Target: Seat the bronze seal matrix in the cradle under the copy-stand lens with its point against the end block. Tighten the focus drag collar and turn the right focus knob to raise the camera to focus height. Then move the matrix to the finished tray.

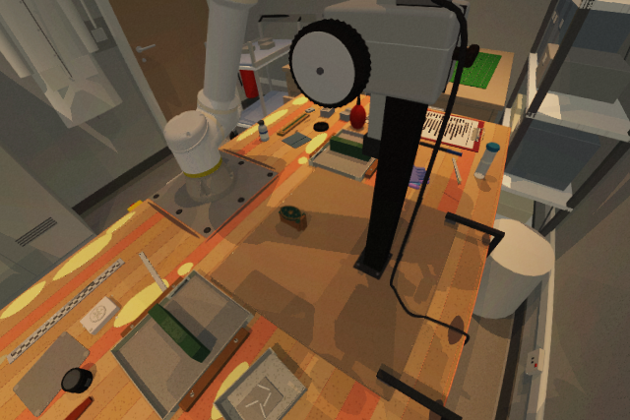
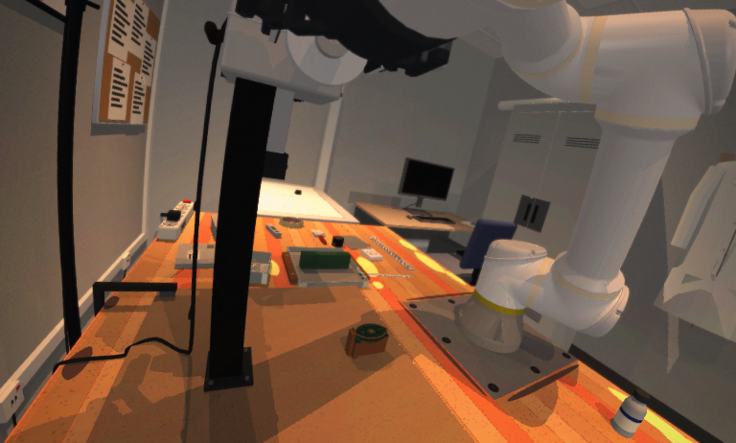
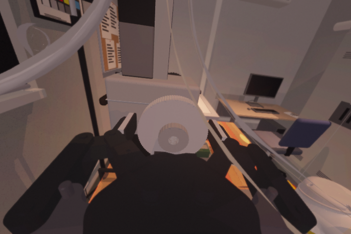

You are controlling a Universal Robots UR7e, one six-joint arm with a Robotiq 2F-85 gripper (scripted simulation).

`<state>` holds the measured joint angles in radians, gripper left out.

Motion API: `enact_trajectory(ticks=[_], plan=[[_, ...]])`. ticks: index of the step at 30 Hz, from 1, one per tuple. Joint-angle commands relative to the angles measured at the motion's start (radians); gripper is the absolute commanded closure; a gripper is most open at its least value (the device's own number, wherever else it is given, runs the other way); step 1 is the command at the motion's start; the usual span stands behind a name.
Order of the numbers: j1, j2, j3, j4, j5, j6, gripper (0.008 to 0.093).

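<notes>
The bronze seal matrix (image 1: 293,216) (image 2: 367,339) sits in a small brown cradle on the copy-stand baseboard, between the black column (image 1: 391,186) (image 2: 234,232) and my arm's base plate. High on the column, the carriage carries a large pale focus knob (image 3: 172,128) (image 2: 324,57) with a smaller collar (image 3: 173,140) at its centre. My gripper (image 3: 172,129) is open and empty, its fingers standing on either side of that knob. The opposite knob (image 1: 330,63), black-rimmed, faces the side camera. The lens is hidden from me.
A grey tray (image 1: 182,339) with a green block lies at the bench's near left; a second one (image 1: 345,157) (image 2: 325,266) lies beyond the column. A black cable (image 1: 427,232) hangs from the carriage. Black handles (image 1: 473,225) edge the baseboard. A small bottle (image 2: 629,415) stands near my base.
</notes>
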<state>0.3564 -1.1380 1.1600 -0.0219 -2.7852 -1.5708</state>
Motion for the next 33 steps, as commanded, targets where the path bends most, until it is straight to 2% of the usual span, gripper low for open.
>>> enact_trajectory(ticks=[1,13,33], plan=[[0.0,-0.001,0.0,0.0,0.0,0.0,0.008],[0.0,-0.001,0.0,0.0,0.0,0.0,0.0085],[0.0,-0.001,0.0,0.0,0.0,0.0,0.0485]])
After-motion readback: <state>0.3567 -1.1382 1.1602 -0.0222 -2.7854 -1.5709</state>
